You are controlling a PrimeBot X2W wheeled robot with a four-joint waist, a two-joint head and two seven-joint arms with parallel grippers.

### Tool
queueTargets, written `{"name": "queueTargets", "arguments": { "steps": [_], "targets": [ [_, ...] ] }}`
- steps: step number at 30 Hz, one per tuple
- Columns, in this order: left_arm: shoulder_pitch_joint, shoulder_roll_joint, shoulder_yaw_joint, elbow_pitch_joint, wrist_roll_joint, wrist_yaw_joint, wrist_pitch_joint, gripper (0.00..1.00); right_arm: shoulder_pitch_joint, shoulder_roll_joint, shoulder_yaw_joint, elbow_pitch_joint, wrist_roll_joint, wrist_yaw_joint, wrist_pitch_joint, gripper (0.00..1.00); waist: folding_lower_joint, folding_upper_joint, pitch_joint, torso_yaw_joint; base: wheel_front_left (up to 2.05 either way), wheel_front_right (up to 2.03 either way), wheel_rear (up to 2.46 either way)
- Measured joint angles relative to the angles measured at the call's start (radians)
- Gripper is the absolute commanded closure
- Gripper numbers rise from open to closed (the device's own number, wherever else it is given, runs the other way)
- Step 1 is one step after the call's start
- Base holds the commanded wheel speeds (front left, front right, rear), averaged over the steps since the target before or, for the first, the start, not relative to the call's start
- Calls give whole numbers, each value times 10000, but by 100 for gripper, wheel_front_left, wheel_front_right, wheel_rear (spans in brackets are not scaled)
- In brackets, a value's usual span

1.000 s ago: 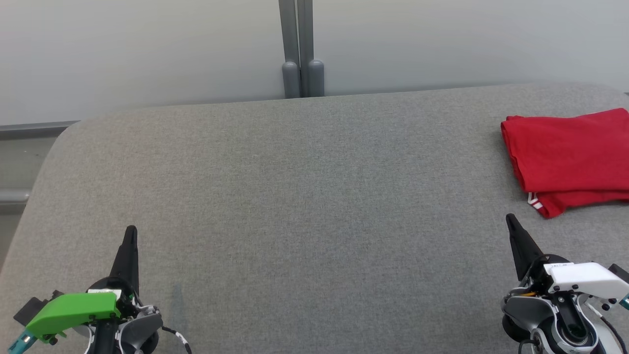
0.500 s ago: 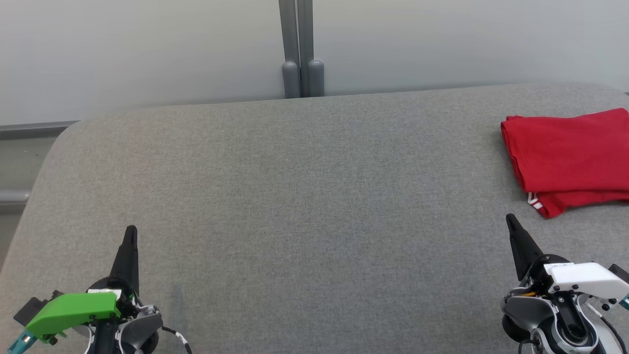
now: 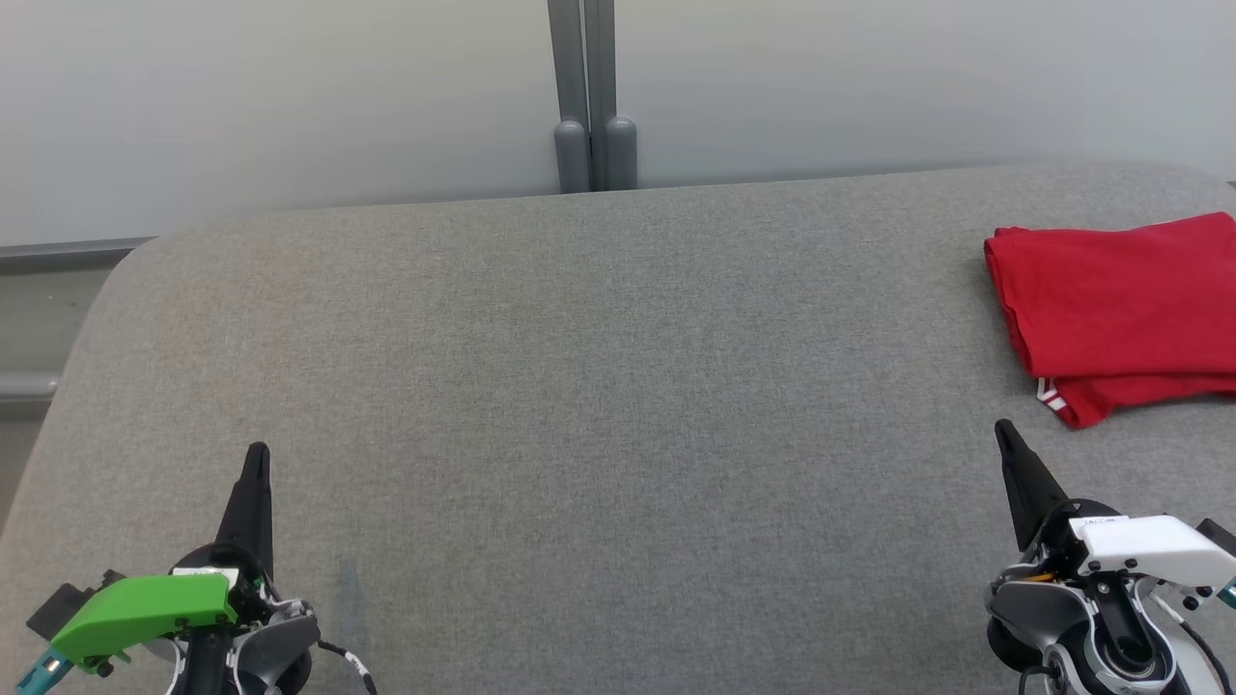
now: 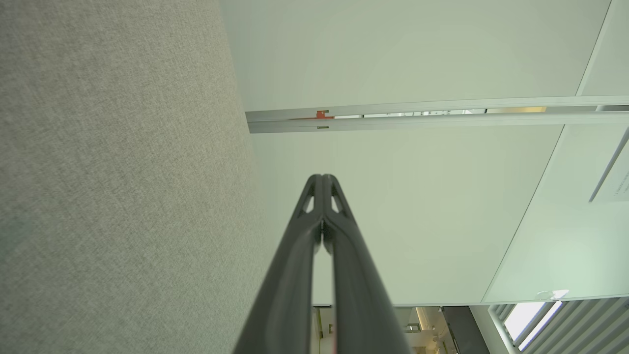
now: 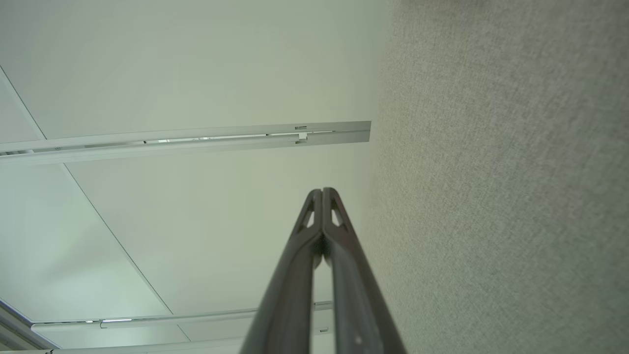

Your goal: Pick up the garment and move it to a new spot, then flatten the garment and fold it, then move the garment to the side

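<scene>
A red garment (image 3: 1115, 309) lies folded at the far right of the grey padded table (image 3: 599, 386), its right side cut off by the picture's edge. A small white-striped tag shows at its near left corner. My left gripper (image 3: 257, 456) rests at the lower left, shut and empty, fingers pointing up the view. My right gripper (image 3: 1004, 431) sits at the lower right, shut and empty, a short way in front of the garment's near edge. Each wrist view has its own fingertips pressed together: left gripper (image 4: 323, 178), right gripper (image 5: 322, 191).
A pale partition wall with a grey double post (image 3: 586, 97) stands behind the table's far edge. The table's rounded left corner (image 3: 116, 280) drops off to a grey rail. Grey fabric runs down one side of each wrist view.
</scene>
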Motion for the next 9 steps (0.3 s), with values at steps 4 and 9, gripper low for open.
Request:
{"name": "queueTargets", "arguments": {
  "steps": [4,9],
  "targets": [
    [0,0,0,0,0,0,0,100,0,4,-6,0,-2,0,10,100,0,0,0,0,0,0,0],
    [0,0,0,0,0,0,0,100,-1,8,-12,0,-4,0,12,100,0,0,0,0,0,0,0]
  ]
}}
